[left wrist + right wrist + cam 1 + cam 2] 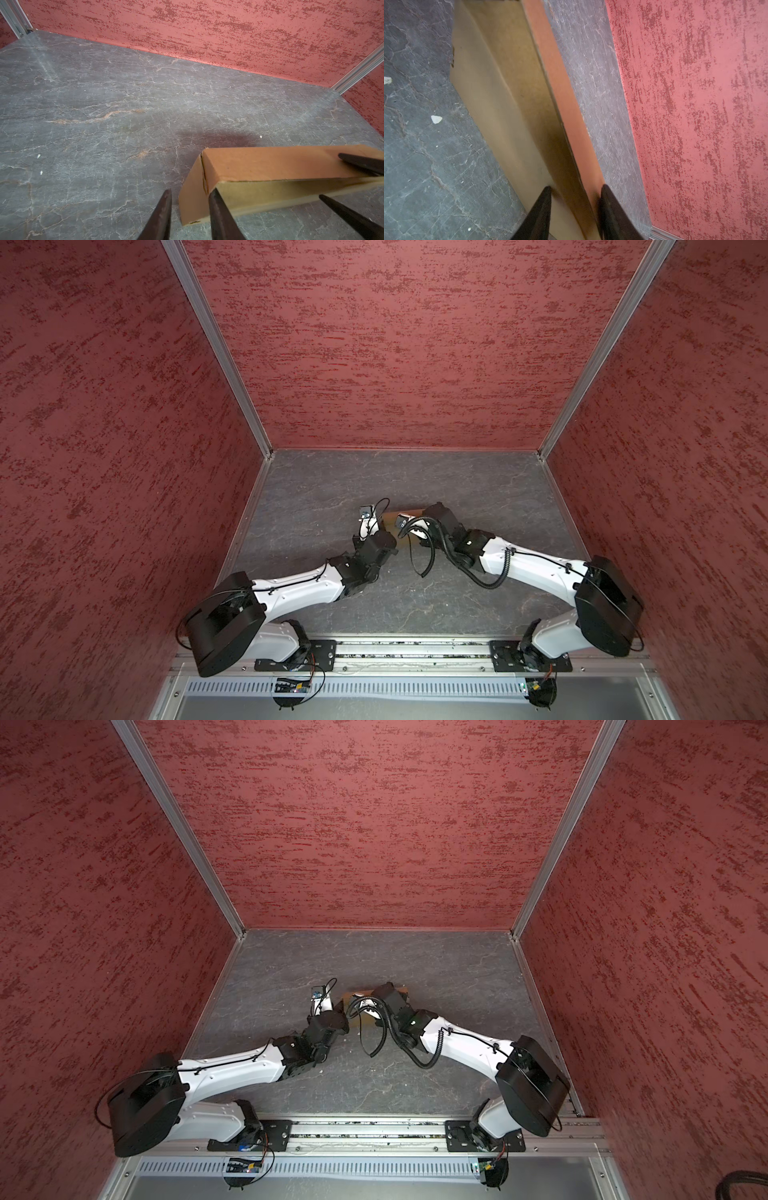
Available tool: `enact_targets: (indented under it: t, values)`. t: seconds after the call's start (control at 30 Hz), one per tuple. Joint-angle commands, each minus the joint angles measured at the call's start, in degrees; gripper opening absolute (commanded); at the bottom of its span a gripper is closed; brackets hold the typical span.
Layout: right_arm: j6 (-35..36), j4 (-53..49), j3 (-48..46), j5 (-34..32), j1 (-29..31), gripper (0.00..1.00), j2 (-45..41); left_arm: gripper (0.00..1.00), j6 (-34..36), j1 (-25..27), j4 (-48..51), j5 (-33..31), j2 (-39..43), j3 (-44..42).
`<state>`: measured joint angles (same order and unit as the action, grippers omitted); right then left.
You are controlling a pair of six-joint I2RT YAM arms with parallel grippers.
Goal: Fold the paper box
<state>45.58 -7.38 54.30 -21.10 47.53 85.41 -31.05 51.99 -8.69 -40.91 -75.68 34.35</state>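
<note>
Light, stiff box (270, 166), best pinched by its walls; left gripper (192, 190) spread astride end wall, right gripper (576, 186) astride long wall, grip unclear.

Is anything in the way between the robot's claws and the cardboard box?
No, nothing visible. The left gripper and the right gripper each straddle a wall of the cardboard box.

Surface: dk grey stone-look tabletop (415, 477), pale veins, some rust-tinted.
Over it: tan cardboard paper box (259, 166), abt ctr of the top, a bit toward 12 o'clock in both top views.
Box contact: none with the top.
Bits: sm white scraps (436, 119) loose on surface, near box.
</note>
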Motion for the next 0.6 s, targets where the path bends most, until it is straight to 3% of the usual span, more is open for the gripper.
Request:
enact_targets:
  t: [0.0,0.57]
  values:
    - [-1.1,-2.0,0.7,1.3,-0.2,0.39,1.5,0.35,2.8,0.8,12.5,6.3,-1.8,-4.6]
    - [-2.5,-1.7,2.2,1.5,-0.8,0.37,3.1,0.55,4.2,1.7,10.2,6.4,2.9,-7.9]
